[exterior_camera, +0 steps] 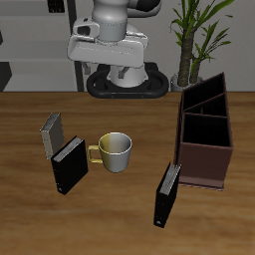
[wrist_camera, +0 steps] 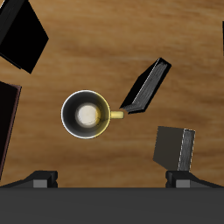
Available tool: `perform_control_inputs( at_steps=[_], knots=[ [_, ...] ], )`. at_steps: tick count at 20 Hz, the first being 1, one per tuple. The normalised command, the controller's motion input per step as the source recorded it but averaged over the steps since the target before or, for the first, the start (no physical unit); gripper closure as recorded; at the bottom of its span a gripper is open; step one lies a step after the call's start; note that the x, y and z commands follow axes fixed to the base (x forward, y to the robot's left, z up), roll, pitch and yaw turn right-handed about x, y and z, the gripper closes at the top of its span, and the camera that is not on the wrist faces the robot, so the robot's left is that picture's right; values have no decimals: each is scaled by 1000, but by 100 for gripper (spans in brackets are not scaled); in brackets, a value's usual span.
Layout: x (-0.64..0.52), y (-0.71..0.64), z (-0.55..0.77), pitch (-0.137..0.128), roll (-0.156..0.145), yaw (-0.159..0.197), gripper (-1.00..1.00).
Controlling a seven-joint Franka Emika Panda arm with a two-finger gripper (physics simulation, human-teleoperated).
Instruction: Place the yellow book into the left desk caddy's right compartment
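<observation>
A: From the front view, what is standing on the table?

B: The yellow book [exterior_camera: 52,131] is standing near a black book [exterior_camera: 69,166], beside the mug [exterior_camera: 114,150]. The left desk caddy [exterior_camera: 204,139] is waiting well apart, past the mug. Another black book [exterior_camera: 167,193] is standing near the caddy's front. The arm is hanging high at the far side.

A: And the wrist view?

B: The gripper [wrist_camera: 112,179] is looking down over the mug [wrist_camera: 87,115]; the yellow book [wrist_camera: 175,147] is close to one finger. The jaws are standing wide apart, holding nothing.

A: So which step?

B: I judge the approach is only beginning. Next it needs to go down over the yellow book and close on it.
</observation>
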Motion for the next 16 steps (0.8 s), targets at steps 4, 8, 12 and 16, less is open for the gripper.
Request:
perform_control_inputs(
  at_steps=[4,8,12,16],
  knots=[
    [-54,-579,-179,3,-32,-8,-100],
    [-176,-719,-231,-5,-30,11,-100],
    [-198,-545,-157,-8,0,42,-100],
    [-214,-432,-161,-8,31,53,-100]
  ],
)
